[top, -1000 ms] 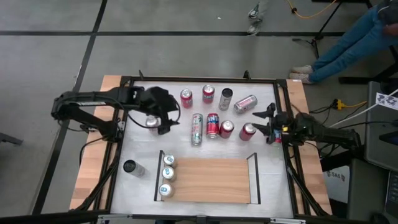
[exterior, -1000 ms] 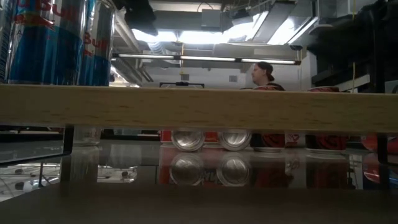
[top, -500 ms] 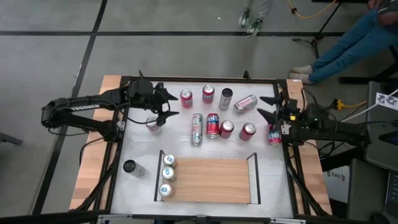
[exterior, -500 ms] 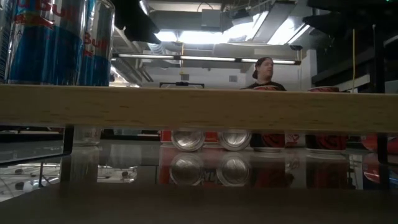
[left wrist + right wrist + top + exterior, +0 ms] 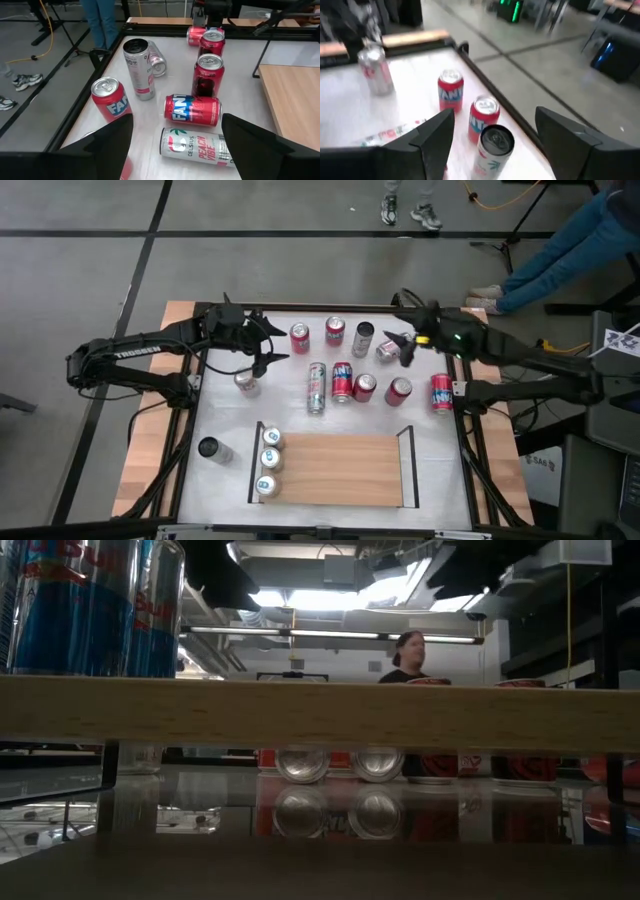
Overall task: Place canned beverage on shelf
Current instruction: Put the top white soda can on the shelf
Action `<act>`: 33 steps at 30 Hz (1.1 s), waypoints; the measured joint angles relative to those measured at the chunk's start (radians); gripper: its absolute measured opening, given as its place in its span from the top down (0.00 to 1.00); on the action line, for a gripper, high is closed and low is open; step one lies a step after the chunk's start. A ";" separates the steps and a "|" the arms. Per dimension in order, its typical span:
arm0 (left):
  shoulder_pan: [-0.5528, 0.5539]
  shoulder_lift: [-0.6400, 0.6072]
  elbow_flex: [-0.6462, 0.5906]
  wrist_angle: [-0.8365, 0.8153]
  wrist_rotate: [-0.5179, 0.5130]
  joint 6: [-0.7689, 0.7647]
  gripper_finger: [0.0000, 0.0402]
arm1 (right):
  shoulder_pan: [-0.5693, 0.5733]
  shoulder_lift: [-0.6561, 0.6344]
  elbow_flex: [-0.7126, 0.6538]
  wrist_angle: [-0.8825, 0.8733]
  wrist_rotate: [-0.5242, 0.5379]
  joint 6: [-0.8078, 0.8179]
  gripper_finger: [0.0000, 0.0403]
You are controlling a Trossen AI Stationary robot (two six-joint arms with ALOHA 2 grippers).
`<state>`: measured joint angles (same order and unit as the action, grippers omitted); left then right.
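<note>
Aluminium is what the cans are showing: thin, smooth, rigid walls that are looking slick and easy to dent, so a gentle squeeze across the middle of the body, below the rim, is seeming the safest hold, and whether they are full and heavy I cannot tell. Most cans are sitting in a cluster at about 12 o'clock of the white surface (image 5: 330, 405), some upright like the red Fanta can (image 5: 299, 337) and the slim dark-topped can (image 5: 363, 338), some lying on their sides like the silver Celsius can (image 5: 316, 387), which is likely to roll if nudged. The wooden shelf (image 5: 335, 470) is lying at 6 o'clock, with three cans (image 5: 268, 461) already standing along its 9 o'clock rail. The left tool (image 5: 268, 344) is hovering released and empty just beside the Fanta can; the right tool (image 5: 405, 345) is hanging open, empty, over a tipped can (image 5: 392, 347).
</note>
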<state>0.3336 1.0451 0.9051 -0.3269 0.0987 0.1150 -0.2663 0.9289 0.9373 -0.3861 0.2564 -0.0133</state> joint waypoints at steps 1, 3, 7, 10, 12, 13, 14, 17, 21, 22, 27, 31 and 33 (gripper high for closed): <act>0.000 0.000 0.000 -0.001 0.000 0.000 0.26 | -0.021 0.036 0.031 -0.022 -0.015 -0.014 0.33; 0.000 0.000 0.000 -0.001 -0.002 0.000 0.26 | -0.061 0.100 0.083 -0.061 -0.037 -0.046 0.33; 0.000 0.000 0.000 -0.001 -0.002 0.000 0.26 | -0.127 0.222 0.173 -0.121 -0.099 -0.112 0.33; 0.000 0.000 0.000 -0.001 -0.002 0.000 0.26 | -0.170 0.294 0.223 -0.150 -0.171 -0.162 0.33; 0.000 0.000 -0.001 -0.001 -0.002 0.000 0.26 | -0.197 0.337 0.250 -0.167 -0.220 -0.182 0.33; 0.000 0.000 -0.001 -0.001 -0.002 0.000 0.26 | -0.210 0.356 0.260 -0.173 -0.241 -0.194 0.33; 0.000 0.000 -0.001 -0.002 -0.002 0.000 0.26 | -0.218 0.372 0.267 -0.172 -0.263 -0.205 0.33; 0.000 0.000 -0.001 -0.003 -0.002 0.000 0.26 | -0.241 0.411 0.276 -0.172 -0.325 -0.255 0.33; 0.000 0.000 -0.001 -0.004 -0.003 0.000 0.26 | -0.254 0.443 0.277 -0.174 -0.367 -0.288 0.33; 0.000 0.000 -0.001 -0.004 -0.002 0.000 0.26 | -0.254 0.450 0.277 -0.174 -0.371 -0.291 0.33; 0.000 0.000 -0.001 -0.019 -0.002 -0.001 0.26 | -0.251 0.462 0.277 -0.187 -0.381 -0.313 0.33; 0.000 0.001 -0.001 -0.037 -0.002 -0.001 0.26 | -0.252 0.464 0.277 -0.201 -0.382 -0.313 0.33; 0.000 0.001 -0.001 -0.041 -0.002 -0.001 0.26 | -0.252 0.464 0.277 -0.202 -0.382 -0.313 0.33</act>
<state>0.3336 1.0458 0.9043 -0.3682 0.0971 0.1136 -0.5179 1.3926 1.2144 -0.5877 -0.1253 -0.3267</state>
